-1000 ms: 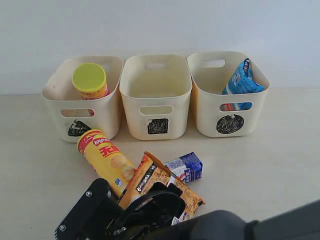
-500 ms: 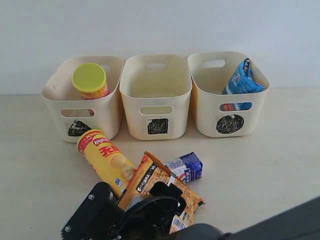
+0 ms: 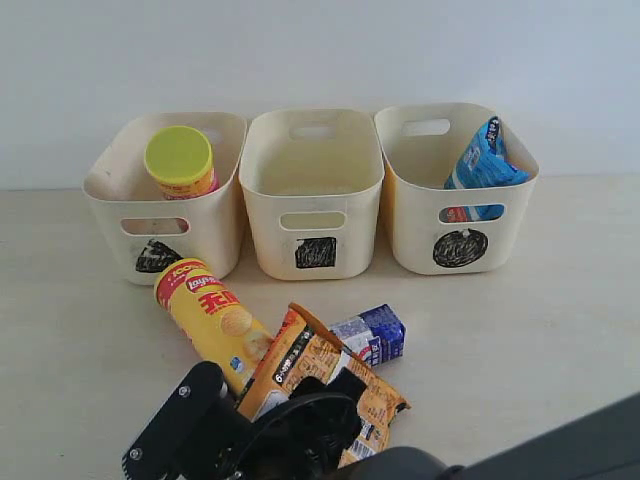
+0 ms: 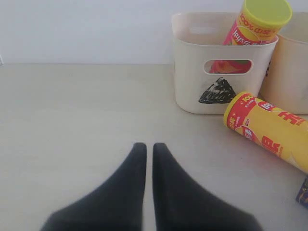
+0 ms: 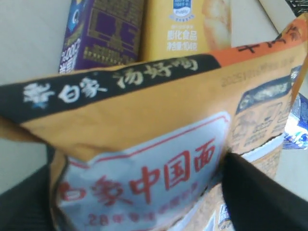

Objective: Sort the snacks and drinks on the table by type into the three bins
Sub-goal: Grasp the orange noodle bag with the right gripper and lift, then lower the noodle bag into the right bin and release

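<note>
Right hand [image 5: 142, 197] shifted slightly, clamping orange bag [image 3: 300, 355]; left hand [image 4: 145, 149] closed; three bins [image 3: 345, 225], two canisters [image 3: 205, 310].

Seemingly a test lab: pale table [image 3: 560, 300], blank white wall [image 3: 320, 50] (scribble-marked bins [image 3: 345, 235]).

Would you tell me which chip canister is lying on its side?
The yellow canister on the table; the pink canister stands in the triangle-marked bin.

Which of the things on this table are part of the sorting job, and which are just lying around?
Job: triangle bin, square bin, circle bin, pink canister, yellow canister, blue bag, orange bag, blue-white carton, purple carton, table.
Lying about: nothing loose, only the wall behind.
</note>
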`<state>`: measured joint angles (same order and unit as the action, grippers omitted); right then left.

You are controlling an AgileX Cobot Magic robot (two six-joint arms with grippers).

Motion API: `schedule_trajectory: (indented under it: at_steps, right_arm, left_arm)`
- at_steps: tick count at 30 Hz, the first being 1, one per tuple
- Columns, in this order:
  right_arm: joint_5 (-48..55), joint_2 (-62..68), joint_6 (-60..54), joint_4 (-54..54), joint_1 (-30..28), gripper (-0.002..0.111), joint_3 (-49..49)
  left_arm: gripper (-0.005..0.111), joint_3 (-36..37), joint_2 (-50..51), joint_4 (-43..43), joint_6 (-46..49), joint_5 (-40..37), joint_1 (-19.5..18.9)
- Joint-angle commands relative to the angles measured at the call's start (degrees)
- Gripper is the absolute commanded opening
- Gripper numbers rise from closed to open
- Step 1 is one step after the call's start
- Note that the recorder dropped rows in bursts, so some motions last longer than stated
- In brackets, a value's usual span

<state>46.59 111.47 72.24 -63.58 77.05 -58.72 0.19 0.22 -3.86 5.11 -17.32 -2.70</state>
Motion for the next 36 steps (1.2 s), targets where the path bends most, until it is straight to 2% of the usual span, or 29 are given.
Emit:
schedule_trajectory:
  at_steps: [1,3,4,9,17,26,31,34,36]
  right_arm:
    - [2.15,-0.09,0.21,0.01,0.11,0.032,-0.22]
    - [4.00,-0.20,0.21,0.20,0.11,0.006,-0.22]
    - [5.18,-0.29,0.41,0.43,0.11,0.000,-0.22]
    - [9.47,-1.29,-0.38,2.09,0.11,0.000,-0.22]
    - [7.28,-8.16,-4.06,6.76,0.11,0.000,-0.22]
    - [6.81,-24.01,-11.77,10.78,0.11,0.000,-0.22]
    - [7.04,-37.36,-13.74,5.74,-0.02,0.000,-0.22]
    - [6.13,-41.90,-13.26,1.16,-2.35,0.000,-0.22]
    - [3.86,-44.22,-12.47,-2.75,-8.24,0.000,-0.22]
  left_arm:
    - [0.004,-0.19,-0.22,-0.17,-0.58,0.83,-0.13]
    - [0.004,-0.19,-0.22,-0.17,-0.58,0.83,-0.13]
    - [0.004,-0.19,-0.22,-0.17,-0.58,0.83,-0.13]
    - [0.004,-0.19,-0.22,-0.17,-0.58,0.83,-0.13]
    - [0.004,-0.19,-0.22,-0.17,-0.58,0.83,-0.13]
    - [0.004,-0.19,-0.22,-0.17,-0.58,0.83,-0.13]
    - [0.004,-0.19,-0.22,-0.17,-0.58,0.83,-0.13]
    - [0.004,-0.19,-0.22,-0.17,-0.58,0.83,-0.13]
    - [0.004,-0.19,-0.22,-0.17,-0.58,0.83,-0.13]
